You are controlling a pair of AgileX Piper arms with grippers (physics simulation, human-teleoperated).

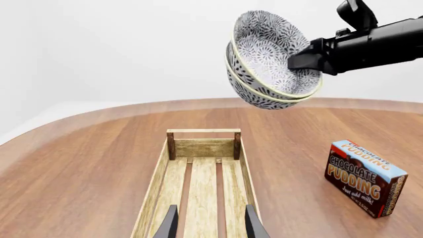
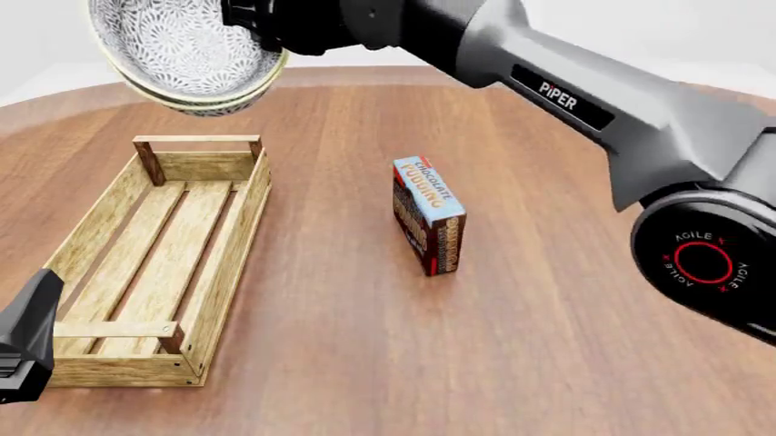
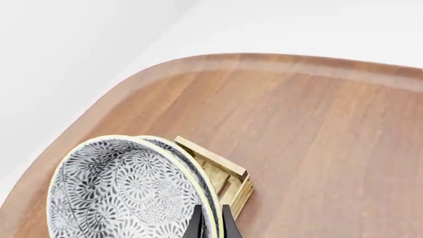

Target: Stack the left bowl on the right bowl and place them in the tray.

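Two nested bowls (image 2: 182,50), white with a dark floral pattern, hang tilted in the air above the far end of the tray (image 2: 236,232). My right gripper (image 2: 264,38) is shut on their rims, its fingers (image 3: 198,222) pinching the stacked edges (image 3: 126,188). In the left wrist view the bowl stack (image 1: 268,59) floats beyond the tray's far handle (image 1: 203,131). The light-wood tray holds nothing. My left gripper (image 1: 211,225) hovers open over the tray's near end, nothing between its fingers.
A chocolate pudding box (image 2: 428,213) stands upright on the brown wooden table (image 2: 546,345), to the right of the tray. The right arm (image 2: 570,91) stretches across the back of the table. Part of the left arm (image 2: 24,336) shows at the front left.
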